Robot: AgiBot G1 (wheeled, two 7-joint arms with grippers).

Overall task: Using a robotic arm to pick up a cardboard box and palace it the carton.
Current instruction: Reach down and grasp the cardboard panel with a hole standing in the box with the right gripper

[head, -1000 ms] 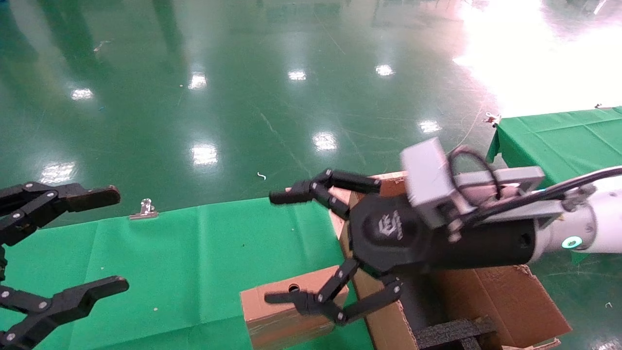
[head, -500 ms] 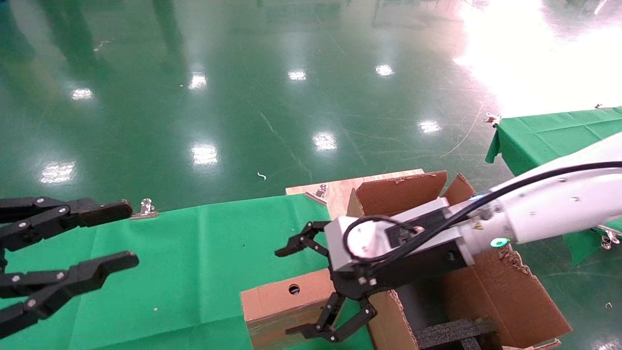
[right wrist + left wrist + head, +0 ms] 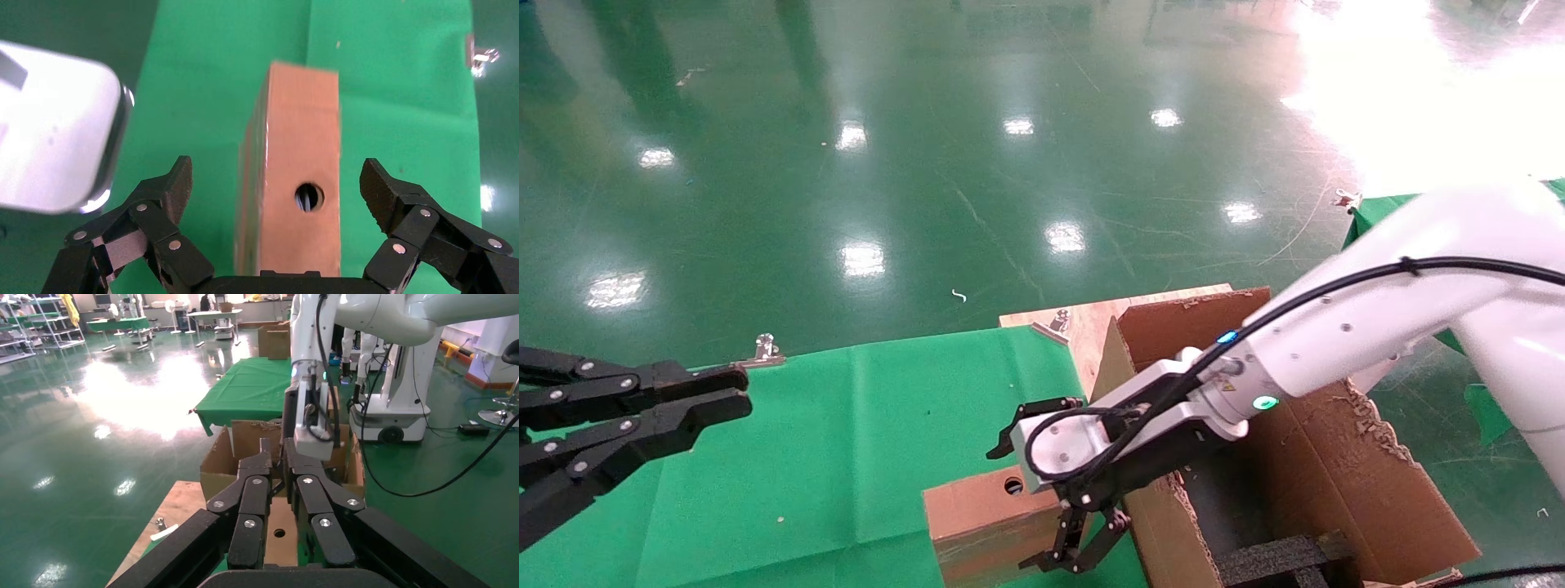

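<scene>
The small brown cardboard box (image 3: 972, 523) with a round hole lies on the green cloth at the front, right beside the carton (image 3: 1344, 482). The white robotic arm reaches in from the right. Its right gripper (image 3: 1014, 506) points down over the box, open. In the right wrist view the box (image 3: 300, 153) sits between the spread fingers (image 3: 173, 185), which do not touch it. My left gripper (image 3: 741, 392) hovers at the left edge, shut on nothing. The left wrist view shows the box (image 3: 278, 536) and the carton (image 3: 248, 441) beyond.
Black foam inserts (image 3: 1279, 559) lie inside the carton. A wooden board (image 3: 1083, 322) juts out behind it. A metal clip (image 3: 764, 349) holds the green cloth (image 3: 846, 425) at its far edge. Another green-covered table (image 3: 1373, 214) stands at the right, with glossy green floor beyond.
The right arm swung down and turned its gripper from sideways to pointing down over the box. The left gripper's fingers closed from wide open to shut.
</scene>
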